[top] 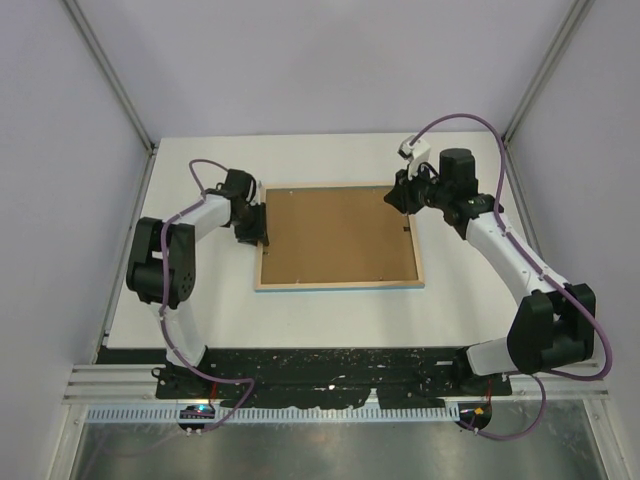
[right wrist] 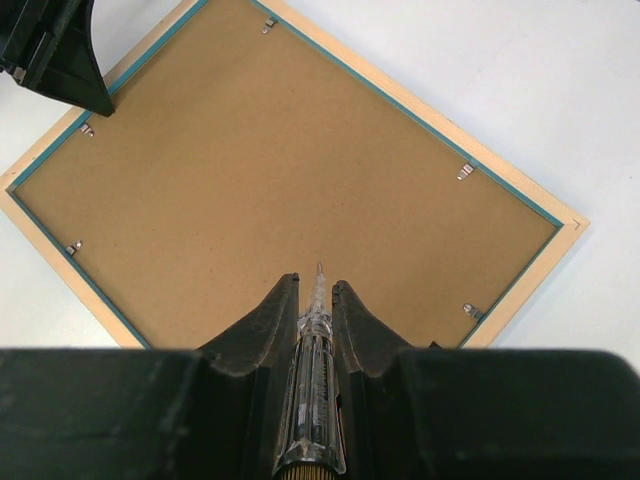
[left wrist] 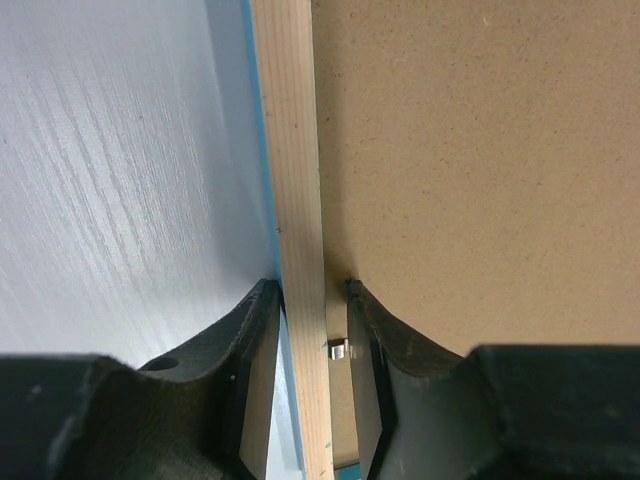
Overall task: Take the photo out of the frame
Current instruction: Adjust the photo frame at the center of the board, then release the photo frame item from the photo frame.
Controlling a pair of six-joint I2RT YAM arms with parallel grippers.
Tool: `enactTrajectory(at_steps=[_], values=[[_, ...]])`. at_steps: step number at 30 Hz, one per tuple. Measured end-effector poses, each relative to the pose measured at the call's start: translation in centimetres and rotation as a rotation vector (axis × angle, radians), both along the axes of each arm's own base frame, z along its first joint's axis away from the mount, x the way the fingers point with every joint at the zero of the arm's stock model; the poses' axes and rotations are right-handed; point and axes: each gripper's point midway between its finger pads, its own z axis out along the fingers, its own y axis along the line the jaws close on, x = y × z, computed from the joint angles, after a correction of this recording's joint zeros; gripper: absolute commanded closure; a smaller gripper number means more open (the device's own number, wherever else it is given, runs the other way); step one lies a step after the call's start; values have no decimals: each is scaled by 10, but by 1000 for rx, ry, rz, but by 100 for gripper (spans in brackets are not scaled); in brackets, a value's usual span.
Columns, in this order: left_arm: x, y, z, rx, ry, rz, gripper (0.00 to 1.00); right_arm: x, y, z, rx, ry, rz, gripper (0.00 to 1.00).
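Note:
The frame [top: 340,285] lies face down on the white table, its light wood back up, with the brown backing board [top: 335,232] filling it. The photo is hidden beneath the board. My left gripper [top: 262,228] straddles the frame's left rail [left wrist: 295,180], one finger outside and one on the board. The left gripper [left wrist: 308,288] is open, with a gap at a small metal clip [left wrist: 337,348]. My right gripper [top: 403,205] is near the frame's far right corner, shut on a clear-handled screwdriver [right wrist: 315,340] whose tip points at the board [right wrist: 280,150].
Several small metal clips [right wrist: 465,171] sit along the frame's inner edge. The bare white table [top: 200,310] surrounds the frame. Grey walls close in the left, right and far sides. A purple cable [top: 455,120] loops above the right arm.

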Motion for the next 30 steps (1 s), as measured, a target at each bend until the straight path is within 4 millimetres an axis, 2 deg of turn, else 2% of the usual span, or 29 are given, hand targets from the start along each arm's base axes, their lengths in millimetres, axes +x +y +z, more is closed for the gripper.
enactTrajectory(at_steps=[6, 10, 13, 17, 21, 25, 30], values=[[1, 0, 0, -3, -12, 1, 68, 2, -3, -1, -17, -8, -10, 92], [2, 0, 1, -3, -25, 5, 87, 10, -11, -13, -69, -8, -41, 92], [2, 0, 2, -5, -36, 15, 94, 18, -19, -35, -125, 30, -72, 92], [3, -1, 2, -8, -41, 24, 97, 29, -33, -67, -217, 94, -121, 92], [3, -1, 2, -6, -43, 25, 98, 40, -48, -87, -313, 118, -168, 92], [3, -1, 2, -6, -43, 25, 100, 51, -59, -92, -381, 118, -200, 92], [3, -1, 2, -6, -43, 26, 100, 69, -65, -89, -419, 101, -233, 92]])
